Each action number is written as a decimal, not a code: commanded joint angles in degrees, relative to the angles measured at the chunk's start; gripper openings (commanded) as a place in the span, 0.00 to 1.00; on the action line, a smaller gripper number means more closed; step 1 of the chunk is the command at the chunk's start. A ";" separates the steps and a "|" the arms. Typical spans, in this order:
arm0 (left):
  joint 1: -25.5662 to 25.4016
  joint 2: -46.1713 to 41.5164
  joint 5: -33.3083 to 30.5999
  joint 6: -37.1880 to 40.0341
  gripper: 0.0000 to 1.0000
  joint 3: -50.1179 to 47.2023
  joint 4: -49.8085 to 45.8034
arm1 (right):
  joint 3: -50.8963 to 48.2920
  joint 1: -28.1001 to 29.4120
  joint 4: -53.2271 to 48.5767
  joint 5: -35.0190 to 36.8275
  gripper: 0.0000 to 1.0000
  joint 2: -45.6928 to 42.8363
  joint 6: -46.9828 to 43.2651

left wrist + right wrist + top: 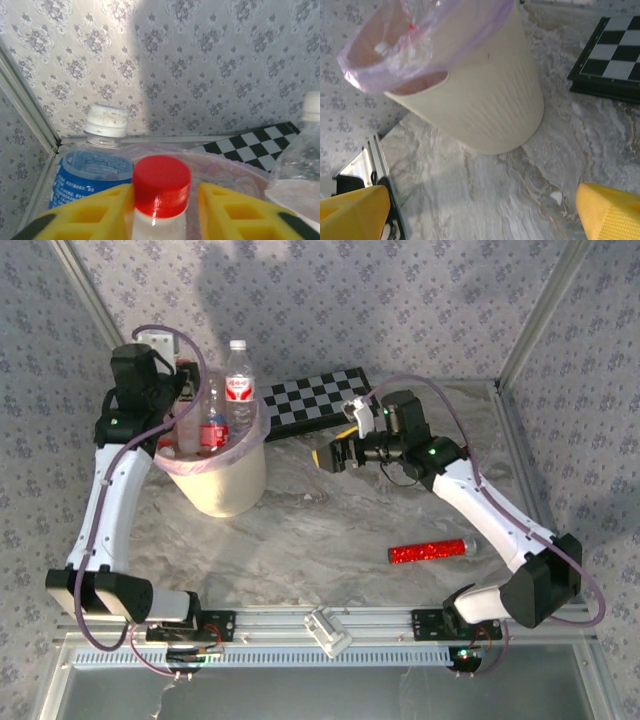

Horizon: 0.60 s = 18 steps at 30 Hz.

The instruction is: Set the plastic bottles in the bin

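Upper left, the left tool (166,199) flanks a red-capped bottle (161,184) over the bin (228,488) — clamped or not, I cannot tell. Other plastic bottles (238,388) crowd its pink liner (190,464). The right tool (332,454) gapes wide mid-desk (330,530), just below the checkerboard (320,400) — a red glittery tube (428,551) lies lower right.

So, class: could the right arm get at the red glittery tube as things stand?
Probably yes. The red glittery tube lies uncovered on bare table beside that arm's forearm, and the right end effector is open and empty; the arm would have to fold back towards its base.
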 commanded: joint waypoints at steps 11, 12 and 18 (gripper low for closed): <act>0.25 -0.32 0.72 -4.05 0.22 -11.29 5.32 | 12.26 6.25 13.03 16.65 0.65 11.62 8.64; 0.21 -0.34 0.90 -4.17 0.22 -11.48 5.15 | 13.49 6.92 13.60 17.39 0.65 12.76 8.73; 0.21 -0.62 1.43 -4.60 0.20 -12.97 4.59 | 22.12 10.48 15.61 21.79 0.65 21.10 9.44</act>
